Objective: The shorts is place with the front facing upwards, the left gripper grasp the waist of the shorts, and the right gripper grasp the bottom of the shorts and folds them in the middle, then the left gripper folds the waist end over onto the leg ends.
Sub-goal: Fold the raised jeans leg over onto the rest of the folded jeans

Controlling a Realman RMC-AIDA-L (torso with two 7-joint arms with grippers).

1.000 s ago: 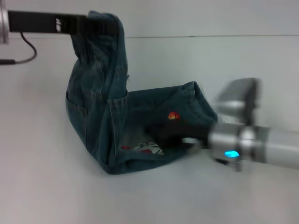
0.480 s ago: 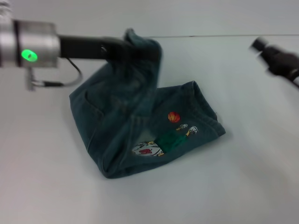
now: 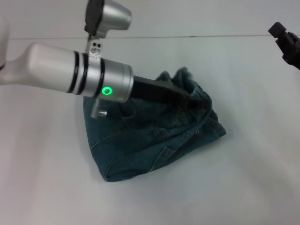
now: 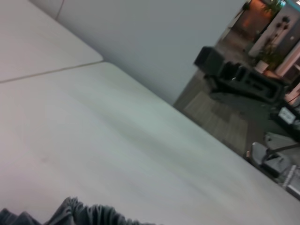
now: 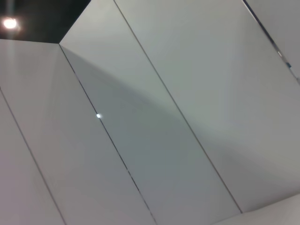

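Note:
The blue-green denim shorts point(image 3: 140, 140) lie folded on the white table, their top layer showing seams and a pocket. The gathered waist of the shorts point(image 3: 182, 77) is bunched over the right side of the pile, and its ruffled edge point(image 4: 89, 213) also shows in the left wrist view. My left gripper point(image 3: 197, 101), black on a silver arm with a green ring light, lies low across the pile, shut on that waist. A leg end sticks out at the right from under the folded layer. My right gripper point(image 3: 285, 41) hangs high at the far right, away from the cloth.
The white table point(image 3: 253, 178) spreads around the shorts on every side. The left wrist view shows the table's far edge point(image 4: 154, 96) with floor and dark equipment beyond it. Pale wall panels fill most of the right wrist view, with a dark area and a bright light at the top left.
My left gripper has carried the waist to the right and down onto the leg half, covering the cartoon print. The right gripper has risen from the cloth to the upper right.

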